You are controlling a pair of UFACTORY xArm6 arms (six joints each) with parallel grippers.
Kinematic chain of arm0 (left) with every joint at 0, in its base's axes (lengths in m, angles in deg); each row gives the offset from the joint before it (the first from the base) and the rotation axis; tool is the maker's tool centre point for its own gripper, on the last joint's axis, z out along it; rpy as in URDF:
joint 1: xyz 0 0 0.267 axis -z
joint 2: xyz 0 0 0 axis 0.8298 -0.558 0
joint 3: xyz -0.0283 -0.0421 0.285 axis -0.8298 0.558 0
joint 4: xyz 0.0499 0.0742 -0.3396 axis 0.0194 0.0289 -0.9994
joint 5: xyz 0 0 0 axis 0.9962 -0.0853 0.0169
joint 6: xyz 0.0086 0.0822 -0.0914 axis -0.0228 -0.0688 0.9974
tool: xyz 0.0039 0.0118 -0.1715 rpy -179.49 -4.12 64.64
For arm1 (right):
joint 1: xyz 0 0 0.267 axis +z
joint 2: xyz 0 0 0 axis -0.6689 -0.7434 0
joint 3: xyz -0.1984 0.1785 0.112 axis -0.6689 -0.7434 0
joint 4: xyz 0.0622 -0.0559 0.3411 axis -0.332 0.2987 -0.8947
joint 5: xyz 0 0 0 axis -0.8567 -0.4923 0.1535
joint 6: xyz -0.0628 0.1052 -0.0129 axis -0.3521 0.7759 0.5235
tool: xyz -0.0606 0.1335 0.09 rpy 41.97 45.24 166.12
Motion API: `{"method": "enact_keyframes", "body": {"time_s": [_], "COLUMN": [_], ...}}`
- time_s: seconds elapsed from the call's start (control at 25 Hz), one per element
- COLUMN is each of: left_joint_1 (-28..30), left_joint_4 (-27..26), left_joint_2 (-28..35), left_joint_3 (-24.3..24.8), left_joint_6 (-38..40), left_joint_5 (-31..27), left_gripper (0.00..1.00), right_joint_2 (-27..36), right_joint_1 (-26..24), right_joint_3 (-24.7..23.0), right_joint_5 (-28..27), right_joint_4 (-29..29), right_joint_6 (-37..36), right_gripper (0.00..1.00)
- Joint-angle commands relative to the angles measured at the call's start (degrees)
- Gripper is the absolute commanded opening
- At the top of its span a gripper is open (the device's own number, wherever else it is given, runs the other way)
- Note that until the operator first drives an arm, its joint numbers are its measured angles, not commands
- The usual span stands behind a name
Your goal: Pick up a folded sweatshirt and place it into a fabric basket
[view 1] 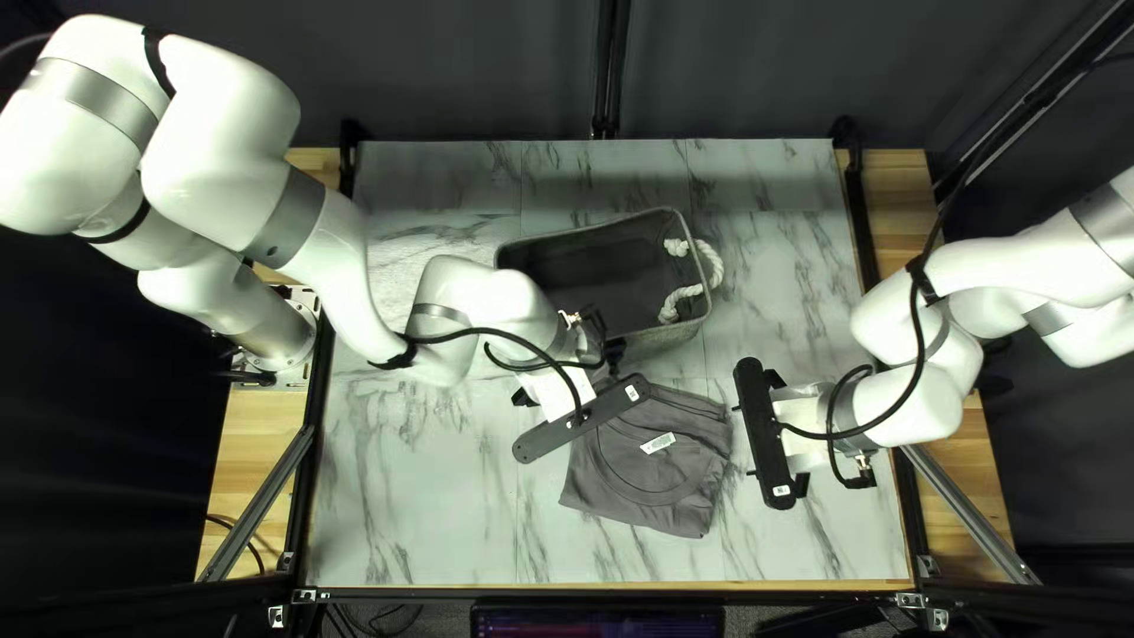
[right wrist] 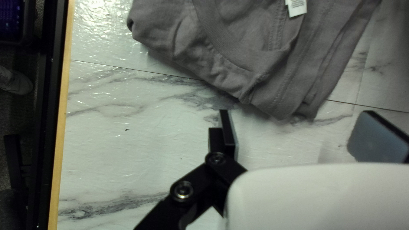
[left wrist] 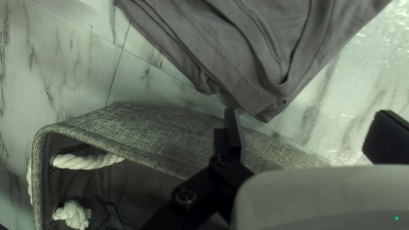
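The grey folded sweatshirt (view 1: 662,473) lies flat on the table, just nearer than the grey fabric basket (view 1: 644,343). My left gripper (view 1: 608,355) hangs by the basket's near side, close to the sweatshirt's far edge. To the right of the sweatshirt is my right gripper (view 1: 803,408), partly hidden by its mount. In the left wrist view my left gripper (left wrist: 302,132) stands open over the basket wall (left wrist: 149,132), with the sweatshirt (left wrist: 238,51) ahead. In the right wrist view my right gripper (right wrist: 294,132) is open above bare table, the sweatshirt (right wrist: 255,47) ahead of it.
White rope handles hang at the basket's right end, one rope (view 1: 709,266) outside the wall. The marble-patterned table (view 1: 425,508) shows to the left of the sweatshirt. A shoe (right wrist: 15,81) is visible beyond the table's wooden edge (right wrist: 61,127) in the right wrist view.
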Motion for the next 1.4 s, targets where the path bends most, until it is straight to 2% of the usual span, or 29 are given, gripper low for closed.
{"method": "enact_keyframes", "body": {"time_s": [0.04,0.28,0.68,0.96,1.12,1.4], "left_joint_1": [-0.65,-0.45,0.01,0.50,0.95,1.40], "left_joint_4": [-3.60,-3.76,-0.64,4.03,6.49,8.90], "left_joint_2": [-3.24,-3.92,-3.00,-2.63,-2.41,-1.83], "left_joint_3": [-2.31,-2.67,-0.84,-0.58,-0.05,0.40], "left_joint_6": [-7.21,-9.96,-6.47,-1.20,1.36,3.76], "left_joint_5": [0.82,0.80,2.63,3.15,4.05,4.54], "left_gripper": [1.00,1.00,1.00,1.00,1.00,1.00], "right_joint_2": [-5.98,-4.88,-8.02,-11.88,-13.40,-14.50], "right_joint_1": [-2.13,-3.81,-9.15,-12.41,-13.23,-13.11], "right_joint_3": [2.60,0.60,-0.84,0.14,1.14,2.12], "right_joint_5": [2.92,4.21,10.94,16.17,16.88,16.46], "right_joint_4": [5.43,10.89,19.08,20.02,23.28,22.65], "right_joint_6": [3.73,7.21,9.23,7.19,10.09,9.87], "right_gripper": [1.00,1.00,1.00,1.00,1.00,1.00]}}
